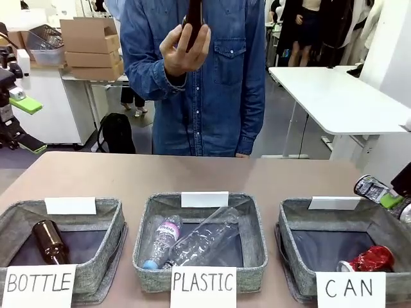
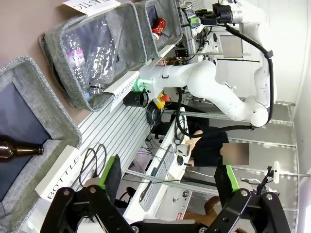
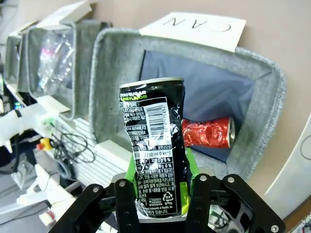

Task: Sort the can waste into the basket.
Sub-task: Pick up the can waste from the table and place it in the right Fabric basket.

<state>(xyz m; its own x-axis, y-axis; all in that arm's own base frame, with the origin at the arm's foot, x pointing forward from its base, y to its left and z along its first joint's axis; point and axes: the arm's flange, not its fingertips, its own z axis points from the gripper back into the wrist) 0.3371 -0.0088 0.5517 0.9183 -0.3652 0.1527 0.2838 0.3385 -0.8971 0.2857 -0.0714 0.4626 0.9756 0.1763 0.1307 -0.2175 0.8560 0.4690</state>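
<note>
Right pincer, mostly cut off at the front view's edge, grips the black can above the CAN basket, long axis running out past its fingertips. Red can lies sideways inside. Left pincer gapes, seemingly empty.

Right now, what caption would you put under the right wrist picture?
Right gripper holds a black can above the CAN basket, where a crushed red can lies.
</note>
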